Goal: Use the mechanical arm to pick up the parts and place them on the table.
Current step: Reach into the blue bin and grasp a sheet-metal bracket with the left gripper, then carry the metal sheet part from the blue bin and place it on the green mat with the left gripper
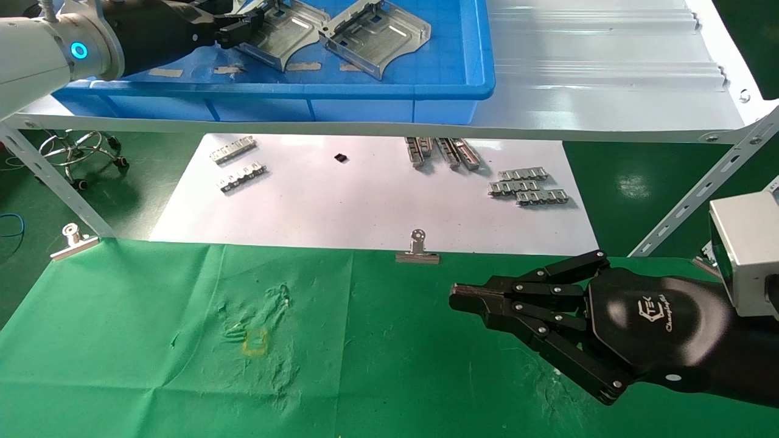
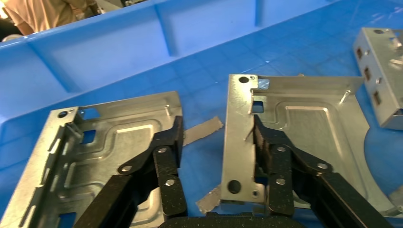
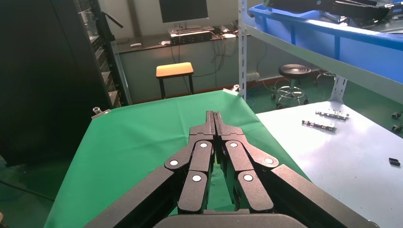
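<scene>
The left hand (image 2: 216, 156) is reaching into the blue bin (image 1: 377, 82) on the ribbed metal shelf (image 1: 608, 67), and its fingers (image 2: 166, 156) are standing apart with nothing yet clamped between them: one finger is lying over the flat of the left bracket (image 2: 95, 156), while the other is sitting inside the right bracket (image 2: 304, 137), pressed up beside that part's folded side wall. That wall is running straight ahead of the hand, along the line of the fingers, so it is lying in the gap between them and looking like the edge the hand is lining up to pinch; closing here would probably trap the wall of the right bracket, though the finger resting on the neighbouring bracket could drag that one too. A third bracket (image 2: 380, 76) is lying farther off beyond the right one, near the bin's edge. In the head view the same left hand (image 1: 240, 27) is touching the nearest of the parts, so this arm is plainly the one nearer to them. The right hand (image 1: 481, 301) is hanging high over the green table (image 1: 152, 340), well apart from the bin, its fingers pressed together and holding nothing. The table where the parts belong is lying below and nearer the robot than the shelf.
</scene>
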Robot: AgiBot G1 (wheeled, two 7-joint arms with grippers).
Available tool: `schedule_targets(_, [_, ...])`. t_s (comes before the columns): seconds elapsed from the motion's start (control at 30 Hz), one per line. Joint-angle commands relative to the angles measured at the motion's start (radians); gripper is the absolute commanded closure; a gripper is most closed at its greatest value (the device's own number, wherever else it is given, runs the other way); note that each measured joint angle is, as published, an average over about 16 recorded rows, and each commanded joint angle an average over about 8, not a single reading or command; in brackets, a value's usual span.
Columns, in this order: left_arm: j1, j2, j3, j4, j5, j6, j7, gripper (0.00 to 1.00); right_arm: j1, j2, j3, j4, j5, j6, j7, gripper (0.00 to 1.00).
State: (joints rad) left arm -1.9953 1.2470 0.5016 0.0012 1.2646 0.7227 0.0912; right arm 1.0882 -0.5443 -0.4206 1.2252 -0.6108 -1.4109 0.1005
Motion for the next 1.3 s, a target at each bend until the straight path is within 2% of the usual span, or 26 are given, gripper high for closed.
schedule_targets(0.03, [0.001,0.002,0.0,0.001,0.0,-0.012,0.001,1.0,0.0,0.0,0.0,0.0,0.0,0.0,0.0,1.0])
schedule_targets(0.43, [-0.004,0.002,-0.003,-0.007,-0.004,-0.035,0.01,1.0,0.0,0.0,0.0,0.0,0.0,0.0,0.0,1.0])
schedule_targets(0.77, [-0.016,-0.045,-0.039,-0.035,-0.057,0.074,0.018,1.0,0.0,0.0,0.0,0.0,0.0,0.0,0.0,1.0])
schedule_targets(0.93, [-0.013,-0.106,-0.062,-0.074,-0.093,0.239,0.049,1.0,0.0,0.0,0.0,0.0,0.0,0.0,0.0,1.0])
schedule_targets(1.2, [0.021,-0.227,-0.082,-0.17,-0.143,0.707,0.162,1.0,0.0,0.0,0.0,0.0,0.0,0.0,0.0,1.0])
schedule_targets(1.3, [0.036,-0.258,-0.076,-0.201,-0.149,0.82,0.201,1.0,0.0,0.0,0.0,0.0,0.0,0.0,0.0,1.0])
